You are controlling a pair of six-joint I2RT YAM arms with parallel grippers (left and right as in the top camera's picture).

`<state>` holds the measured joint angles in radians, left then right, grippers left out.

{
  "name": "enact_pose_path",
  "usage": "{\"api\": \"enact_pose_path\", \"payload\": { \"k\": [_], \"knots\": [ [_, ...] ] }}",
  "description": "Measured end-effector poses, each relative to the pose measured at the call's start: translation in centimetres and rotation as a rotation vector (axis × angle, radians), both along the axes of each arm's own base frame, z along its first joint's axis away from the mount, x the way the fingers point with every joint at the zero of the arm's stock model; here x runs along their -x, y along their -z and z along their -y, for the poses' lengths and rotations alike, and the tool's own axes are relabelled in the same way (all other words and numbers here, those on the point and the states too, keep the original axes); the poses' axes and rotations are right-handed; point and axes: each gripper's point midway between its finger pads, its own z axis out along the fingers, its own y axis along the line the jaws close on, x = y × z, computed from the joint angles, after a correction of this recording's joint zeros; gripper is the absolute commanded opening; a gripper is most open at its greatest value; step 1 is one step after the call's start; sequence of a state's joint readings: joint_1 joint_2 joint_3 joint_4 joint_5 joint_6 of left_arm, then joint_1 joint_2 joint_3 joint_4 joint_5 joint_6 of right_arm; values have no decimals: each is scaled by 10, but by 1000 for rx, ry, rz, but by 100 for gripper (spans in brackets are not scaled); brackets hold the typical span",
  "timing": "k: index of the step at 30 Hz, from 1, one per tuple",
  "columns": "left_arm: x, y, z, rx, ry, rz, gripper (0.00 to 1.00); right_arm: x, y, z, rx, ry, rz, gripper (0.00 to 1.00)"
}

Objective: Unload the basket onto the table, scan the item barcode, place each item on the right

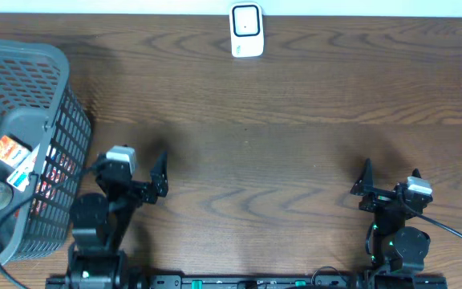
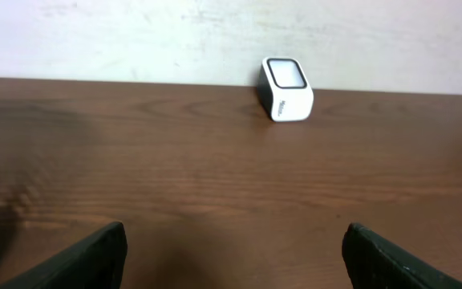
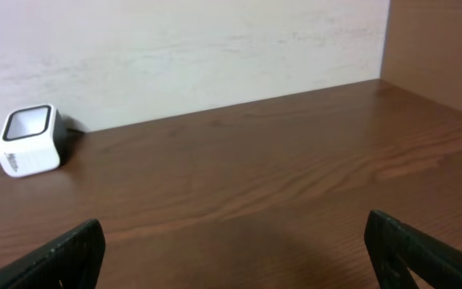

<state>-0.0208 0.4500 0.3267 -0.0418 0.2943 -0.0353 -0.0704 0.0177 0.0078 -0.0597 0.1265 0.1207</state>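
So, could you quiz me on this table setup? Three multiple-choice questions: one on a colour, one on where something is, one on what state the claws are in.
1. What colour is the basket?
A) grey B) red C) yellow
2. Where is the white scanner?
A) in the basket B) at the far edge of the table C) at the near edge, between the arms
3. How are the left gripper and right gripper?
A) both shut on a box B) one shut, one open C) both open, empty

Answers: 1 A, its rim and mesh are grey. 2 B, the overhead view shows it at the far edge. 3 C, each wrist view shows spread fingers with only bare wood between.
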Motion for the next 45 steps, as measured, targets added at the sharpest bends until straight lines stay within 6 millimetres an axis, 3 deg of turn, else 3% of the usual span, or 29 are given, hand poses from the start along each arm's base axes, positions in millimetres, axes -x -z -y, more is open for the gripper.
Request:
{"api": "enact_pose_path", "payload": {
  "k": [3,6,12,16,17,19,22,30,32,35,37,40,42,43,45],
  "knots": [
    [-9,-1,3,-3,16,-36,86,0,0,0,0,-1,0,99],
    [-12,10,5,1,27,-83,86,0,0,0,0,-1,0,99],
    [-6,6,22,30,132,-122,86,0,0,0,0,-1,0,99],
    [-13,-35,27,23,166,-121,86,0,0,0,0,-1,0,99],
    [-21,-60,29,19,177,-118,86,0,0,0,0,-1,-1,99],
    [-20,-67,29,25,180,-229,86,0,0,0,0,-1,-1,99],
    [-28,-96,30,28,181,-297,86,0,0,0,0,-2,-1,99],
    [-29,-156,26,36,168,-229,86,0,0,-1,0,-3,-2,99],
    [-31,-179,8,52,74,-218,86,0,0,-1,0,-3,-2,99],
    [-30,-215,-44,108,-169,-228,86,0,0,-1,0,-3,-2,99],
    [-27,-222,-78,139,-309,-270,86,0,0,-1,0,-3,-2,99],
    [-19,-218,-140,205,-549,-345,84,0,0,-1,0,-3,-2,99],
    [-8,-201,-180,254,-716,-414,82,0,0,-1,0,-4,-2,99],
    [5,-184,-206,288,-834,-478,82,0,0,-1,0,-3,-2,99],
    [26,-169,-239,324,-990,-527,82,0,0,-1,0,-3,-2,99]
  ]
}}
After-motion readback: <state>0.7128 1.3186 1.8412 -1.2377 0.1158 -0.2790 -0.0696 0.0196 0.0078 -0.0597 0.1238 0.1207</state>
